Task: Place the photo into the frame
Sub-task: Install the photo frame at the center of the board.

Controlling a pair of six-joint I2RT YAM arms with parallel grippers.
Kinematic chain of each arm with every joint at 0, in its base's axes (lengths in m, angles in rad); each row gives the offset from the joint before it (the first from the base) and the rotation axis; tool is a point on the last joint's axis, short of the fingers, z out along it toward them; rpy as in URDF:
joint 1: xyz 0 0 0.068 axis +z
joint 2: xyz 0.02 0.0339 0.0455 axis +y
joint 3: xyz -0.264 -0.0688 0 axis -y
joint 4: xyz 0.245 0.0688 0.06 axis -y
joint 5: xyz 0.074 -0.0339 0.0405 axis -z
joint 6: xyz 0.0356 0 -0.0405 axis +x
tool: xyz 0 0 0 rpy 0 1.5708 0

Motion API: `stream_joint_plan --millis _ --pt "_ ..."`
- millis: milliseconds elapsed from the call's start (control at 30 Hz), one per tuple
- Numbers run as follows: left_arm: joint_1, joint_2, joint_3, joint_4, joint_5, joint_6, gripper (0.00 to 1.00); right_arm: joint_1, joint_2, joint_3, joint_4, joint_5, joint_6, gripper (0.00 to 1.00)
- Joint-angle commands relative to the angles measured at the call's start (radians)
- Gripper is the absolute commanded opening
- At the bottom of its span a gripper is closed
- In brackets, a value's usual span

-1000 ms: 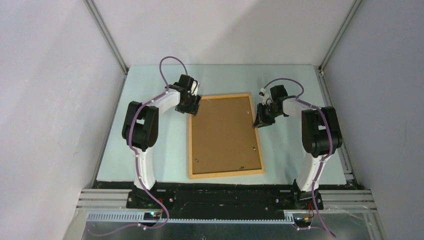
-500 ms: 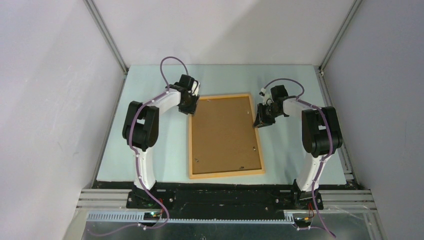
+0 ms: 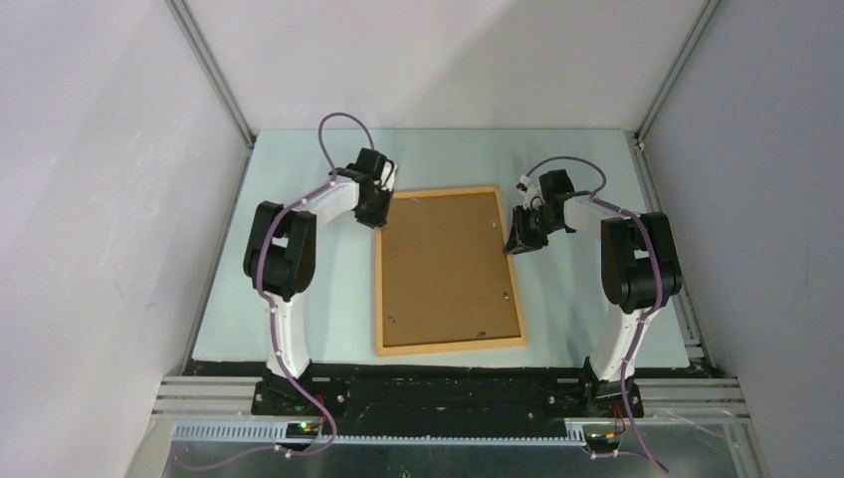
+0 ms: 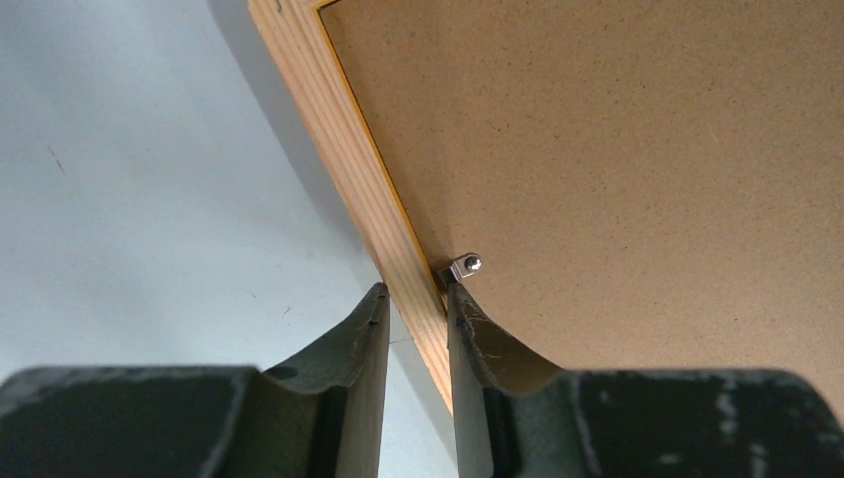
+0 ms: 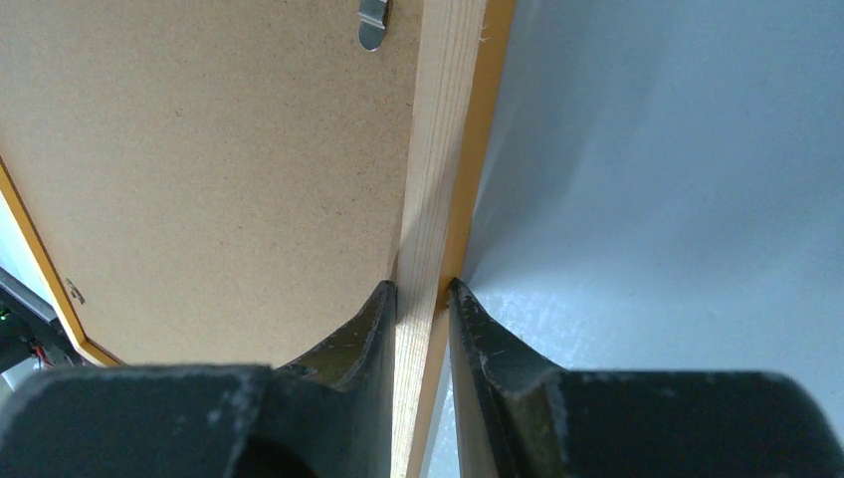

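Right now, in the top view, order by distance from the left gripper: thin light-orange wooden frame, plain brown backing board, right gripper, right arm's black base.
1. wooden frame: left rail between left gripper's fingers.
2. backing board: just inside.
3. right gripper: opposite rail.
4. right arm's base: near right.
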Motion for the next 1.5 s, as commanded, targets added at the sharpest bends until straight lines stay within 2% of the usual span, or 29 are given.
stream_joint_plan --millis 0,100,267,467,867,1267,1467 --pt "-0.005 0.014 0.035 -0.009 0.021 0.017 0.29 -0.004 -0.001 -0.004 0.007 -0.044 -0.015 0.00" --pt "-0.006 0.005 0.030 -0.013 0.019 0.021 0.36 -0.004 -0.001 -0.004 0.006 -0.044 -0.015 0.00" --pt "-0.004 -0.035 0.008 -0.017 0.015 0.026 0.60 -0.004 0.000 -0.004 0.008 -0.041 -0.010 0.00" --pt "-0.004 -0.119 -0.044 -0.029 0.053 0.040 0.77 -0.015 0.007 -0.003 0.022 -0.032 0.024 0.00" --pt "-0.013 -0.296 -0.257 -0.081 0.241 0.125 0.90 -0.034 0.001 -0.004 0.078 -0.005 0.130 0.00" --pt "-0.071 -0.314 -0.370 -0.130 0.287 0.166 0.99 -0.074 0.002 -0.013 0.105 -0.002 0.199 0.00" --pt "-0.085 -0.329 -0.389 -0.143 0.325 0.176 1.00 -0.100 0.009 -0.013 0.122 -0.021 0.233 0.00"
